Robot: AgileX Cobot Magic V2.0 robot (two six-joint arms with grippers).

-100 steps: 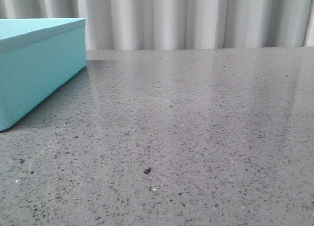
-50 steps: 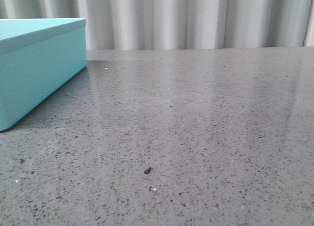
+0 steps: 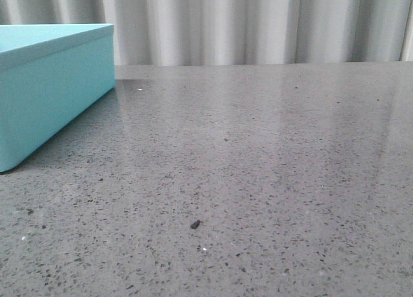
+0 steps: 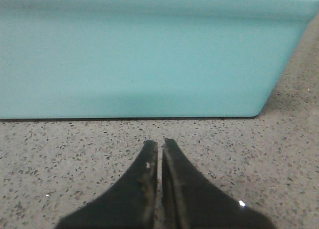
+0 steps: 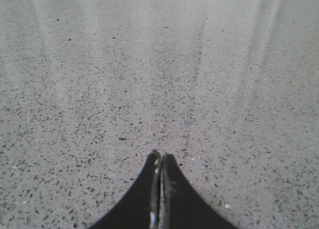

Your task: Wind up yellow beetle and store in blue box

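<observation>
The blue box [image 3: 48, 84] sits at the far left of the grey speckled table [image 3: 271, 155], its near corner edge and long side wall turned toward the middle of the surface and its pale rim catching the light. Pleated white curtains [image 3: 258, 26] hang along the table's back edge. From the box's wall rightward the stone runs open to the right side of the front view, marked only by a small dark speck [image 3: 195, 224] lying near the front. The left gripper [image 4: 160, 145] sits low over the table just beside the box [image 4: 149, 55], its two black fingers pressed almost together with only a thin slit between the tips and nothing held; the box's smooth wall fills the space ahead of it, and the box's rounded corner gives way to bare stone on one side. The right gripper [image 5: 160, 157] is likewise low over the table [image 5: 159, 64], fingers together and holding nothing, with open stone stretching ahead of it to the far edge. The yellow beetle shows in none of the three views, so its place cannot be told.
</observation>
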